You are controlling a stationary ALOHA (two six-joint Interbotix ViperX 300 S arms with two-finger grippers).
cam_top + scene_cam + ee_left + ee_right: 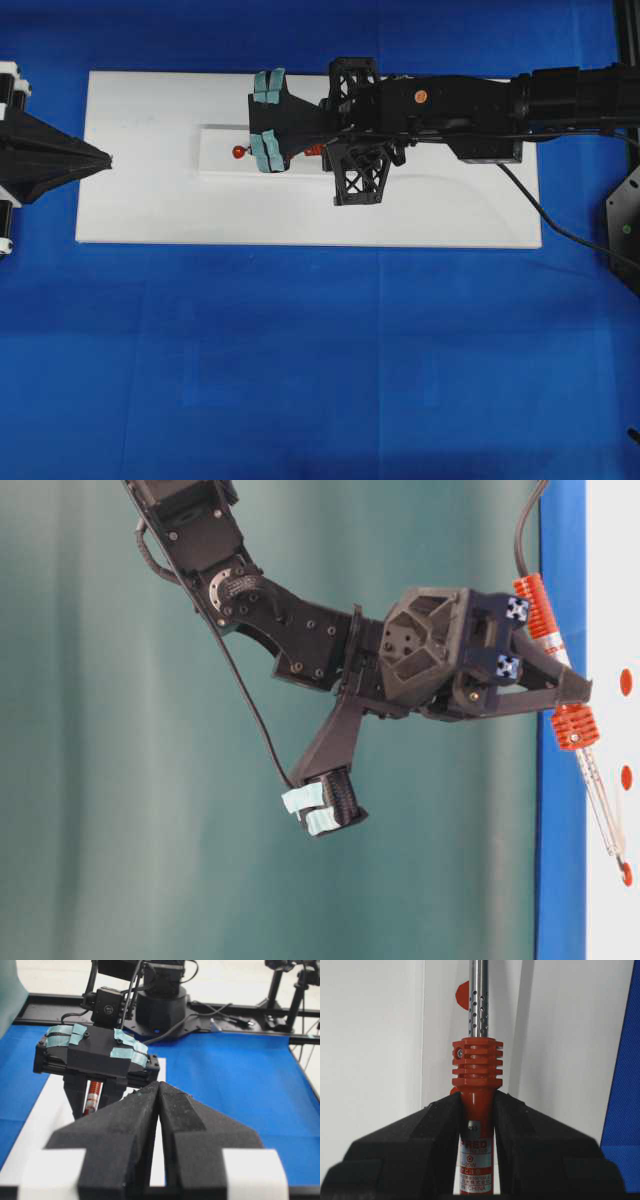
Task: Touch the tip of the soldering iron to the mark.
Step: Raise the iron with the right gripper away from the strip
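My right gripper (476,1102) is shut on the red handle of the soldering iron (477,1067), just behind its ribbed collar. The perforated grey shaft (479,995) runs ahead, past a red mark (463,995) on the white board. In the table-level view the iron (572,725) slants from the gripper (575,695) to the board, and its dark tip (622,862) sits at the edge of a red mark (627,874). From overhead that mark (239,152) shows just beyond the arm. My left gripper (98,160) is shut and holds nothing, at the board's left edge.
The white board (150,200) lies on blue cloth and carries a raised white strip (222,135). Two other red marks (626,682) (626,777) sit on it. The iron's black cord (545,218) trails off to the right. The right arm's base (160,1005) stands beyond.
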